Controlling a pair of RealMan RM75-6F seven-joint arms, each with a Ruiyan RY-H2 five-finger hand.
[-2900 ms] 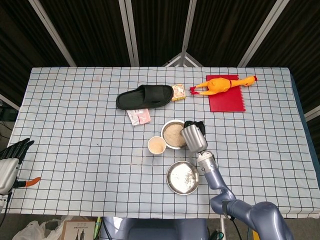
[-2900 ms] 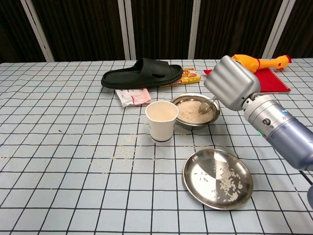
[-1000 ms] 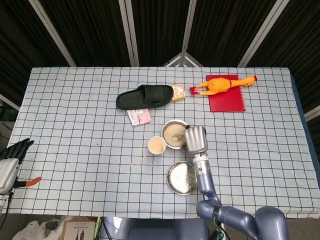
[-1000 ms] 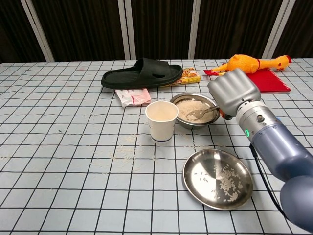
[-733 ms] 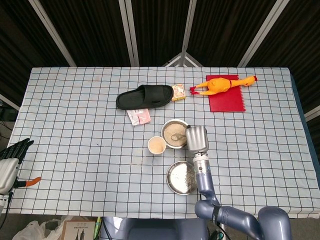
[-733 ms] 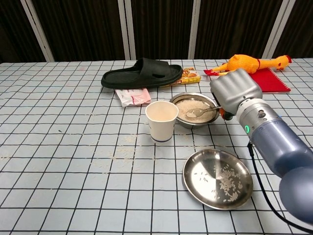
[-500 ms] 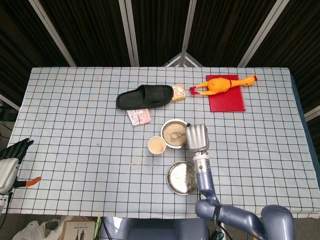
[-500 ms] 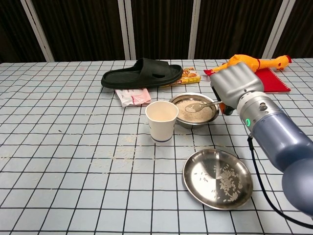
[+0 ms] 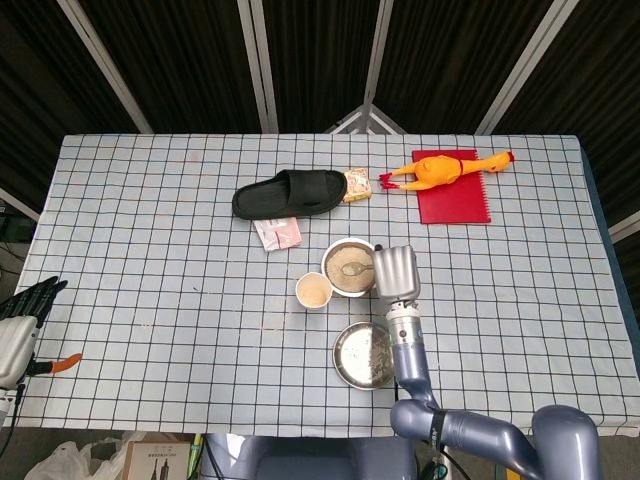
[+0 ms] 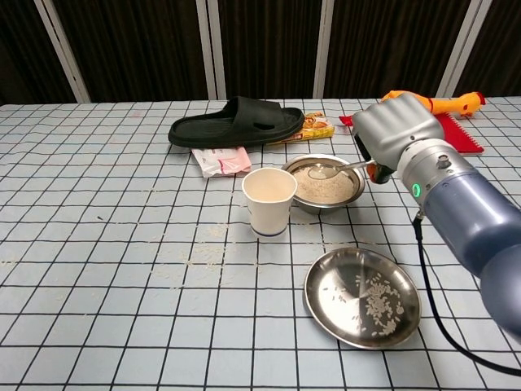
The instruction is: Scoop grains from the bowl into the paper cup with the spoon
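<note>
A steel bowl [image 10: 352,173] [image 9: 330,276] of pale grains sits mid-table. Just left of it stands a paper cup [image 10: 269,201] [image 9: 314,290] holding grains. My right hand [image 10: 397,134] [image 9: 395,271] grips the handle of a metal spoon [image 10: 326,170] [image 9: 354,268]. The spoon's bowl carries grains and hovers above the steel bowl, lifted clear of the grain surface. My left hand [image 9: 20,325] rests at the far left table edge, away from everything, with nothing in it and its dark fingers extended.
A shallow steel plate [image 10: 362,296] [image 9: 364,354] with scattered grains lies in front of the bowl. A black slipper [image 10: 237,122], a pink packet [image 10: 221,160], a snack pack [image 10: 316,127], a rubber chicken [image 10: 431,103] and a red notebook [image 10: 456,134] lie behind. Loose grains dot the cloth.
My right hand has moved the loaded spoon a little sideways and now holds it at about the same height above the bowl. The left hand has stayed put.
</note>
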